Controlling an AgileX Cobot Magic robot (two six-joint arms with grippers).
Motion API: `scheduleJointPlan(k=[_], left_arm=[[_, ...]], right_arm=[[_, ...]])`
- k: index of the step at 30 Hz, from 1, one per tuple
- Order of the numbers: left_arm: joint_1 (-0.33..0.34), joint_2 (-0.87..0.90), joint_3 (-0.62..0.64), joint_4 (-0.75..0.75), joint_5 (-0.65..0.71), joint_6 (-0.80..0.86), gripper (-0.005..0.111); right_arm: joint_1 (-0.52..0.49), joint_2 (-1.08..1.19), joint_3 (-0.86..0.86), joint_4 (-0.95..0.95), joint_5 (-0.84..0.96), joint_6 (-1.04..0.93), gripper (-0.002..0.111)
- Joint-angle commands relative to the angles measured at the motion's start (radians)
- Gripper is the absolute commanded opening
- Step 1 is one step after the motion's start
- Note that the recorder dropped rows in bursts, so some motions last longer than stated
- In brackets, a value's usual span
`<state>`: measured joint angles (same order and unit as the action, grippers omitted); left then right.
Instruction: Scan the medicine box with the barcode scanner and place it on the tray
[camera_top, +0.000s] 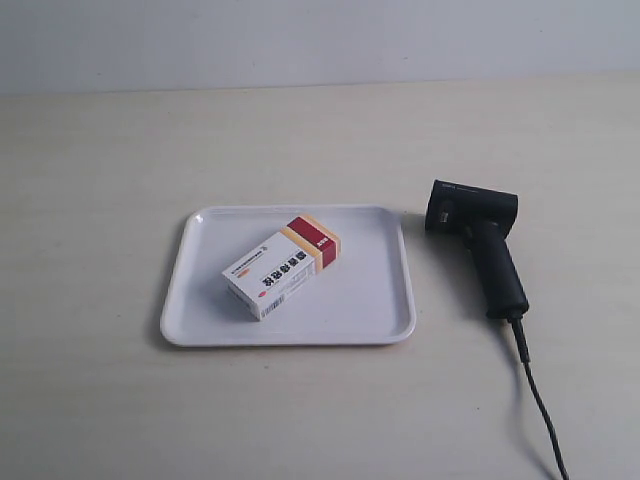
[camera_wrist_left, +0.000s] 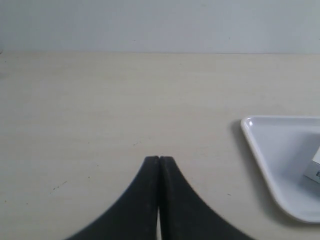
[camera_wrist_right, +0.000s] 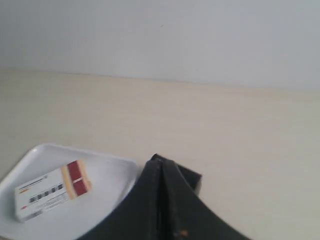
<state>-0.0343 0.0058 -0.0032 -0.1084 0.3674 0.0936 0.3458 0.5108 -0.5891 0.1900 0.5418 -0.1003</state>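
The medicine box (camera_top: 281, 265), white with a red and orange band, lies flat inside the white tray (camera_top: 380, 300). To the right of the tray, the black barcode scanner (camera_top: 480, 240) lies on the table, and its cable (camera_top: 535, 385) trails toward the front edge. Neither arm shows in the exterior view. My left gripper (camera_wrist_left: 159, 160) is shut with nothing in it, over bare table beside a tray corner (camera_wrist_left: 265, 145). My right gripper (camera_wrist_right: 161, 164) is also shut and empty. It partly hides the scanner head (camera_wrist_right: 194, 180), with the box (camera_wrist_right: 50, 192) on the tray (camera_wrist_right: 112, 172) off to one side.
The pale wooden table (camera_top: 100, 160) runs back to a plain light wall (camera_top: 300, 40). Only the tray, the box and the scanner with its cable lie on it.
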Motion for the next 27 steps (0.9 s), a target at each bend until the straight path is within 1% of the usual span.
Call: scheduleJointPlan(k=[1, 4, 6, 9, 13, 16, 21, 24, 27], left_arm=[[-0.006, -0.006, 0.003, 0.000, -0.010, 0.002, 0.000], [-0.006, -0.006, 0.003, 0.000, -0.010, 0.002, 0.000], [-0.006, -0.006, 0.003, 0.000, -0.010, 0.002, 0.000], [-0.006, -0.006, 0.003, 0.000, -0.010, 0.002, 0.000], [-0.006, -0.006, 0.003, 0.000, -0.010, 0.002, 0.000], [-0.006, -0.006, 0.003, 0.000, -0.010, 0.002, 0.000], [-0.006, -0.006, 0.003, 0.000, -0.010, 0.004, 0.000], [-0.006, -0.006, 0.003, 0.000, -0.010, 0.004, 0.000], [-0.006, -0.006, 0.003, 0.000, -0.010, 0.004, 0.000]], right_arm=[[-0.131, -0.134, 0.045, -0.094, -0.056, 0.002, 0.000], [-0.227, -0.237, 0.119, -0.099, -0.118, 0.002, 0.000], [-0.266, -0.291, 0.178, -0.105, -0.171, -0.006, 0.000], [-0.303, -0.368, 0.289, -0.124, -0.286, -0.006, 0.000], [-0.347, -0.433, 0.414, -0.123, -0.356, -0.004, 0.000], [-0.372, -0.457, 0.477, -0.121, -0.357, -0.004, 0.000], [-0.375, -0.468, 0.588, -0.121, -0.357, -0.004, 0.000], [-0.375, -0.468, 0.589, -0.121, -0.344, -0.004, 0.000], [-0.375, -0.468, 0.589, -0.121, -0.255, -0.004, 0.000]])
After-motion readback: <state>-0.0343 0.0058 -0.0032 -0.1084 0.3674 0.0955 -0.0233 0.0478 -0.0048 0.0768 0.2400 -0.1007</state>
